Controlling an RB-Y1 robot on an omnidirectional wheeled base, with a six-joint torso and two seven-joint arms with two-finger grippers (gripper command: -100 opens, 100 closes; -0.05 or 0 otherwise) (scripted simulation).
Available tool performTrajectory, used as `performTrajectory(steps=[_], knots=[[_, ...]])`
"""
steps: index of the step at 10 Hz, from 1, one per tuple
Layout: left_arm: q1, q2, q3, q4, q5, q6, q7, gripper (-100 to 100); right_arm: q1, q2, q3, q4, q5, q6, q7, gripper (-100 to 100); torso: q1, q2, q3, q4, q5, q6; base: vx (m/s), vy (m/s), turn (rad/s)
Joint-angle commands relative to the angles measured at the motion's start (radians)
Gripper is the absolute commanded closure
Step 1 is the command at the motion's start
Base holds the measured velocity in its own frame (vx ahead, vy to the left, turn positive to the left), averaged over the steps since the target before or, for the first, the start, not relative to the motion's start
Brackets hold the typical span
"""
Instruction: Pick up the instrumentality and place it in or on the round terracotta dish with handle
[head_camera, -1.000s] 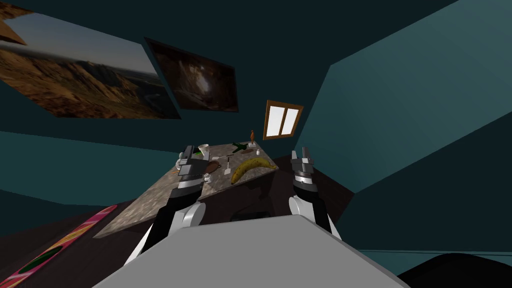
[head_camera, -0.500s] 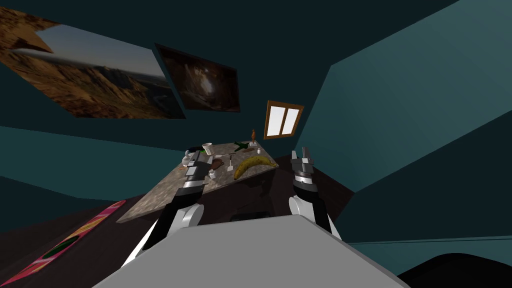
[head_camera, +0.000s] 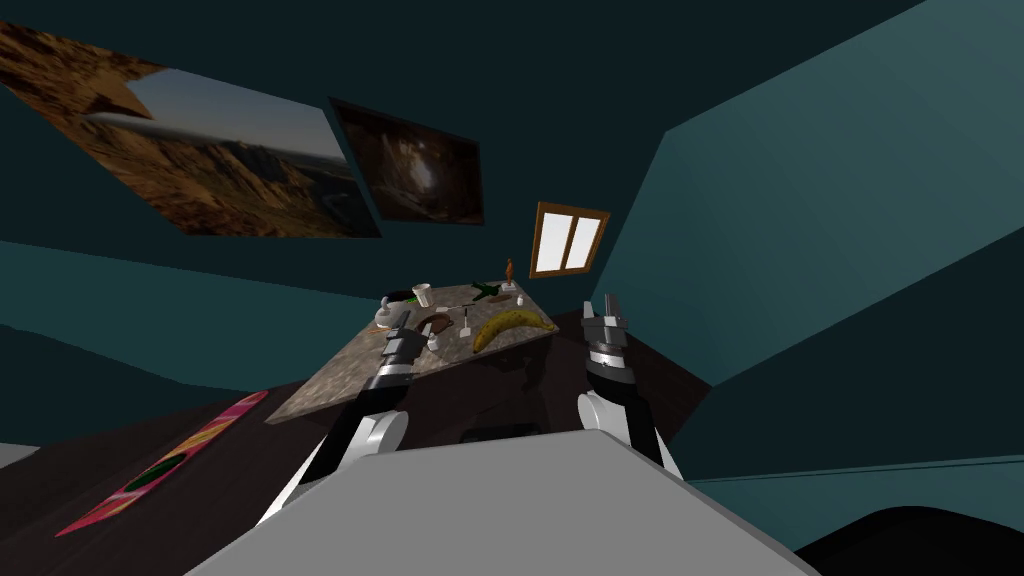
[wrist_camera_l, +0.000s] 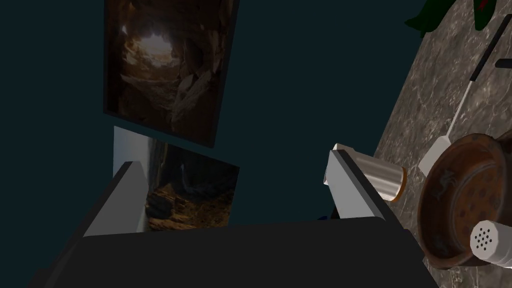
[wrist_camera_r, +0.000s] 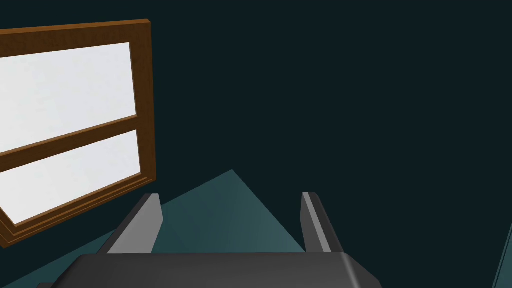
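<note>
Grey-brown marbled stone tops the table (head_camera: 330, 385). From the head view the whole spread is visible: a yellow banana (head_camera: 512, 325), a white cup (head_camera: 422, 294) and a dark green, many-limbed object near the far edge. The spatula (head_camera: 466, 325) lies between the banana and the round brown dish (head_camera: 432, 324). The left gripper (head_camera: 402, 320) reaches over the table beside that dish. The left wrist view gives the close detail: fingers (wrist_camera_l: 350, 185) spread wide apart with nothing between them, and a silver cylinder (wrist_camera_l: 382, 177) just beyond one fingertip. The spatula's white blade sits just beside the dish rim, and a white shaker (wrist_camera_l: 492, 242) overlaps that rim. The right gripper (head_camera: 603, 305) hangs off the table's right side, fingers (wrist_camera_r: 147, 220) apart and empty.
</note>
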Motion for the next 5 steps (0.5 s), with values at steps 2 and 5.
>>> performTrajectory(steps=[2,5], knots=[[-0.010,0.011,0.003,0.068,0.051,0.044,0.037,-100,0.000,0.000,0.000,0.000,0.000,0.000,0.000,0,0.000,0.000,0.000,0.000,0.000,0.000,-0.050,0.008,0.047],[-0.026,0.020,0.012,0.136,0.115,0.104,0.086,-100,0.000,0.000,0.000,0.000,0.000,0.000,0.000,0,-0.001,-0.001,-0.001,0.000,0.000,0.000,-0.035,-0.001,0.066]])
